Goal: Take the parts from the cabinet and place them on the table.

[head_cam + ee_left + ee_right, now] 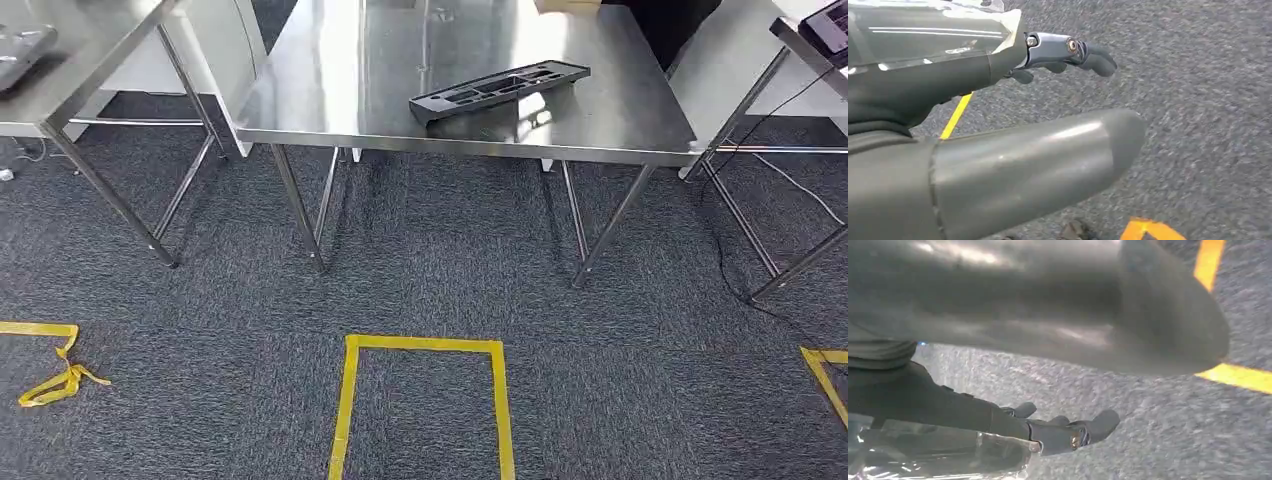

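Part on table; my two hands hang over the carpet.

The black part (499, 90) lies flat on the steel table (320, 105), near its front edge. My left hand (1058, 55) and right hand (1058, 432) each hang above the grey carpet (420, 270) beside yellow floor tape (420, 345), fingers extended and apart, holding nothing.

A long, flat black plastic part (500, 91) with several rectangular recesses lies on the steel table (330, 95), right of the tabletop's middle. It rests slantwise, its left end nearer the front edge, its right end farther back.
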Available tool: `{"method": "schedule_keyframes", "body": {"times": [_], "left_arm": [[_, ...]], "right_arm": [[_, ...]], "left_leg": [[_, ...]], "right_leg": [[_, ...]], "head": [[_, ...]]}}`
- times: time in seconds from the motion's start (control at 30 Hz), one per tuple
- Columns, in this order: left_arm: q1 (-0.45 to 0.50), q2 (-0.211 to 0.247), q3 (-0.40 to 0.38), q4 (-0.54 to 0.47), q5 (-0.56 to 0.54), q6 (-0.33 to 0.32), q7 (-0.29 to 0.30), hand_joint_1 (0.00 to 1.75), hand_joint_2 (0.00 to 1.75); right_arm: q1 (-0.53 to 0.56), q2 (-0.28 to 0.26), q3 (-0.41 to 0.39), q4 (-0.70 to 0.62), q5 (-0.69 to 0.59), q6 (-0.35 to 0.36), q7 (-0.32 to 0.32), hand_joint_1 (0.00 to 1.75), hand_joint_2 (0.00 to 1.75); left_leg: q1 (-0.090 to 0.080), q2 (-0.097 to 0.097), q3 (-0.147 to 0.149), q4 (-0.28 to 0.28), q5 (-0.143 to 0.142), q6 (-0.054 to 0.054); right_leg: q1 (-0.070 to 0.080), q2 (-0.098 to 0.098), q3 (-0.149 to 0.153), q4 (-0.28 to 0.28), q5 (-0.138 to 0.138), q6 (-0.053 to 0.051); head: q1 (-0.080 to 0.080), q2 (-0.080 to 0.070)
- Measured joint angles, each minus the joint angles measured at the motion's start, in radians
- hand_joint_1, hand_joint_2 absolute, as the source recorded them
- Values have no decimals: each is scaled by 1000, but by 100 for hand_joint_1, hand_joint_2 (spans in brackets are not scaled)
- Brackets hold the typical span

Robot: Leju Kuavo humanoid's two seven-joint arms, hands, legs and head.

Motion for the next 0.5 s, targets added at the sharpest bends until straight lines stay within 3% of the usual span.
{"method": "schedule_keyframes", "body": {"times": [0.03,0.07,0.1,0.13,0.17,0.2,0.23,0.27,0.3,0.33,0.37,0.4,0.43,0.5], "left_arm": [[1,0,0,1,0,0,0,0,0],[1,1,0,3,0,0,1,0,0],[2,1,0,6,0,1,2,0,0],[0,1,0,9,-1,1,2,0,0],[-1,2,0,9,-2,1,2,0,0],[-2,3,0,10,-3,1,2,0,0],[-2,4,0,10,-4,1,2,0,0],[-2,5,0,11,-4,1,2,0,0],[-3,7,0,11,-5,1,2,0,0],[-4,7,0,11,-7,0,2,0,0],[-9,6,0,12,-10,-2,2,0,0],[-12,7,0,13,-11,-3,1,0,0],[-14,8,0,16,-14,-3,1,0,0],[-14,9,0,18,-16,-6,1,0,0]], "right_arm": [[-1,0,1,0,0,0,1,0,0],[1,0,3,0,2,2,4,0,0],[2,1,5,0,3,4,7,0,0],[2,3,6,0,3,5,10,0,0],[1,4,7,0,3,5,11,0,0],[1,4,7,0,3,5,15,0,0],[1,4,7,0,3,5,17,0,0],[1,4,7,0,2,5,17,0,0],[1,4,7,0,2,5,17,0,0],[1,4,7,0,3,5,18,0,0],[0,3,7,0,3,5,18,0,0],[0,3,8,0,3,5,18,0,0],[-2,2,8,0,2,4,18,0,0],[5,0,8,1,-5,4,15,0,0]], "left_leg": [[-1,-1,-4,9,-26,-2],[0,-2,-15,52,-103,-2],[1,-4,-25,121,-180,-5],[1,-6,-35,200,-234,-10],[1,-7,-42,264,-254,-12],[2,-7,-41,328,-247,-15],[4,-6,-25,343,-211,-18],[8,-6,9,321,-164,-20],[13,-6,75,251,-132,-23],[17,-6,138,172,-137,-26],[18,-10,210,69,-190,-32],[11,-17,235,13,-220,-17],[8,-16,218,7,-226,-9],[0,-14,207,10,-213,13]], "right_leg": [[5,-4,-7,1,6,-3],[6,-4,-22,1,19,-21],[7,-5,-38,1,34,-23],[8,-6,-56,2,48,-24],[10,-8,-71,4,60,-24],[10,-11,-89,8,75,-21],[9,-13,-105,13,86,-17],[8,-13,-125,22,97,-13],[4,-13,-148,36,103,-4],[2,-13,-163,50,107,-1],[9,-11,-180,67,109,3],[12,-12,-189,78,115,11],[12,-13,-196,82,125,24],[12,-11,-204,72,146,40]], "head": [[0,0],[-3,0],[-8,0],[-6,0],[-7,0],[-7,0],[-7,0],[-7,0],[-8,0],[-8,0],[-10,0],[-6,0],[-6,0],[-6,0]]}}
